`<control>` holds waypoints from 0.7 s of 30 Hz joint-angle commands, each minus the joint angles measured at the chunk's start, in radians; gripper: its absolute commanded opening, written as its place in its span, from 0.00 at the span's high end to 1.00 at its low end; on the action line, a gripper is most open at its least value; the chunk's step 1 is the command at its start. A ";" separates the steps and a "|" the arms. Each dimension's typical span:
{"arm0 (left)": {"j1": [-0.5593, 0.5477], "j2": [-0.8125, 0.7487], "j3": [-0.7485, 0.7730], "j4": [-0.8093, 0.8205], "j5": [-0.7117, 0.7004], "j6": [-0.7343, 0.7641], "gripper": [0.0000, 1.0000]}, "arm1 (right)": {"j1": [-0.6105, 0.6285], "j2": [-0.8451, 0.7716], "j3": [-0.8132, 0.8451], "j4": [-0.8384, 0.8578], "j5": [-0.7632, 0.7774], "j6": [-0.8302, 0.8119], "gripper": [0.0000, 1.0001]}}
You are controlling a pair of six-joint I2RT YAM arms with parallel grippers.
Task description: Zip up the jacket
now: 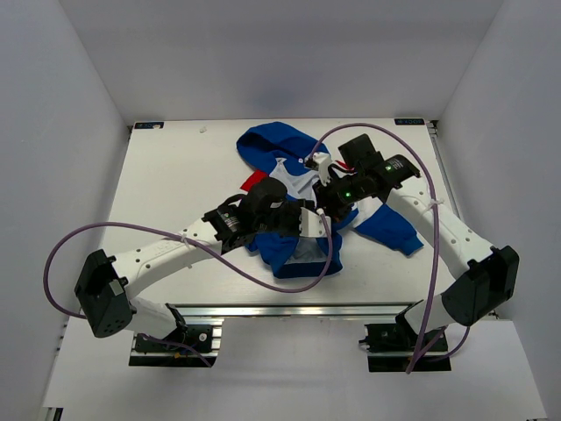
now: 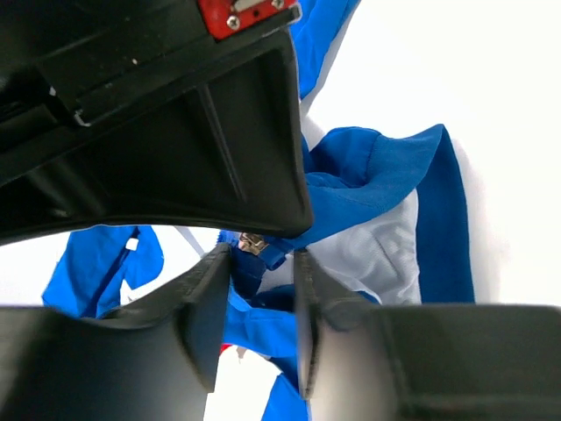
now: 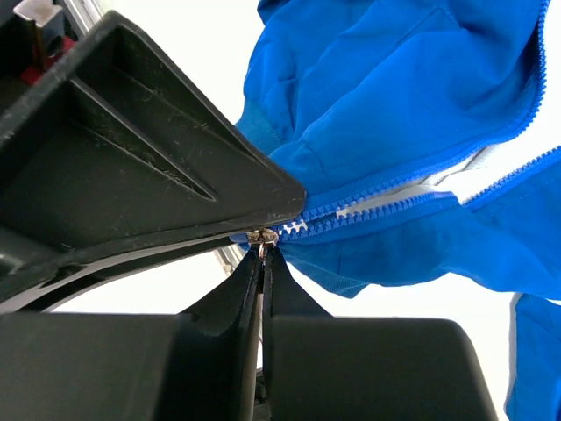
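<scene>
The blue jacket (image 1: 272, 145) lies crumpled mid-table, its white lining (image 1: 294, 182) showing. Both grippers meet over its front. My right gripper (image 1: 327, 203) (image 3: 264, 254) is shut on the metal zipper pull (image 3: 263, 236), at the low end of the blue zipper teeth (image 3: 394, 198), which still gape further up. My left gripper (image 1: 307, 221) (image 2: 261, 254) stands right under the slider (image 2: 252, 243), jaws half closed around a fold of blue jacket fabric (image 2: 250, 276). A gap still shows between its fingers (image 2: 210, 289). The other arm's black body fills the upper left of each wrist view.
A blue sleeve (image 1: 390, 230) trails to the right of the grippers. Purple cables (image 1: 263, 276) loop over the jacket and the white table (image 1: 175, 175). A metal rail (image 1: 289, 309) runs along the near edge. White walls close in the left, right and far sides.
</scene>
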 commanded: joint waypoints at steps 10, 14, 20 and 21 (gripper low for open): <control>-0.011 -0.075 -0.032 -0.040 0.036 0.051 0.92 | -0.011 0.003 0.067 -0.030 -0.007 0.018 1.00; -0.016 -0.089 -0.038 -0.046 0.045 0.058 1.00 | -0.011 0.003 0.087 -0.040 0.064 0.029 1.00; -0.019 -0.100 -0.035 -0.066 0.083 0.063 1.00 | -0.011 0.033 0.124 -0.062 0.191 0.029 1.00; -0.019 -0.103 -0.035 -0.068 0.092 0.063 1.00 | -0.011 0.038 0.129 -0.063 0.225 0.029 1.00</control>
